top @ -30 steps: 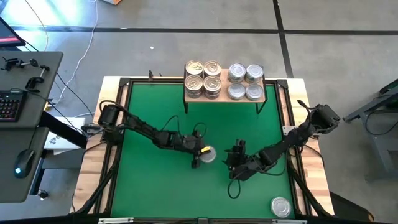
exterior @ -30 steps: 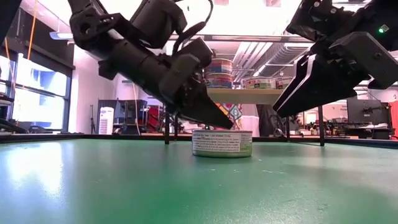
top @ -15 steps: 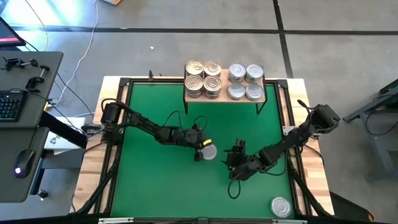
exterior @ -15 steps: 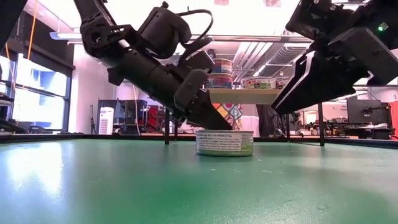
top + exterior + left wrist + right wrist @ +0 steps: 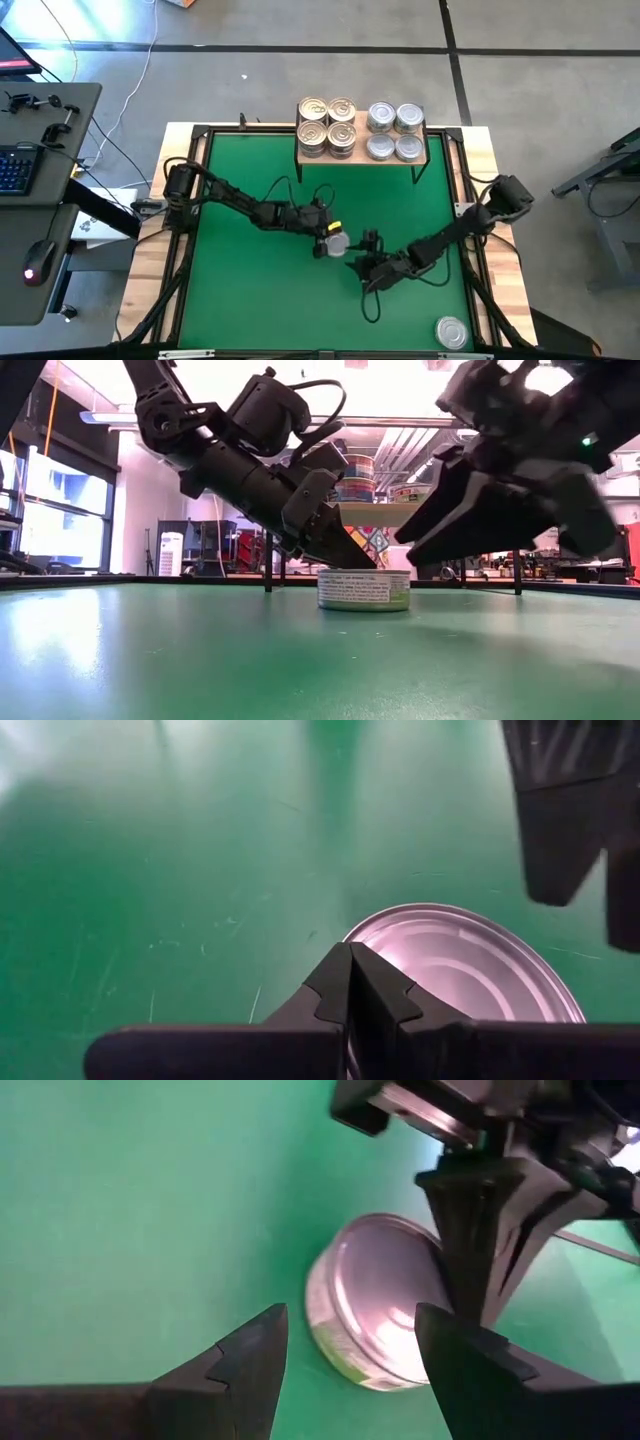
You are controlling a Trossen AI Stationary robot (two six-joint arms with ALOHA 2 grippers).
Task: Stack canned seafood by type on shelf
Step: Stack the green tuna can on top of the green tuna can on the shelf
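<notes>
One silver-lidded tin stands flat on the green mat near the middle. My left gripper is shut, and its tips meet this tin at its left side. My right gripper hangs open just right of and nearer than the tin, which shows ahead of its fingers in the right wrist view, untouched. The shelf at the far edge holds gold-lidded tins on its left half and silver-lidded tins on its right half. My left gripper touches the tin's lid at its left rim with the tips of its shut fingers. The fingers slant down onto it from the table's left. The tin stays flat on the mat.
Another silver-lidded tin sits alone at the mat's near right corner. A black frame edges the mat. A desk with a keyboard and mouse stands left of the table.
My left gripper, still shut, has gone toward the table's far side and has nudged the tin a little that way along the mat. My right gripper has rolled, sunk slightly and gone toward the table's left, closer to the tin, its fingers still apart.
</notes>
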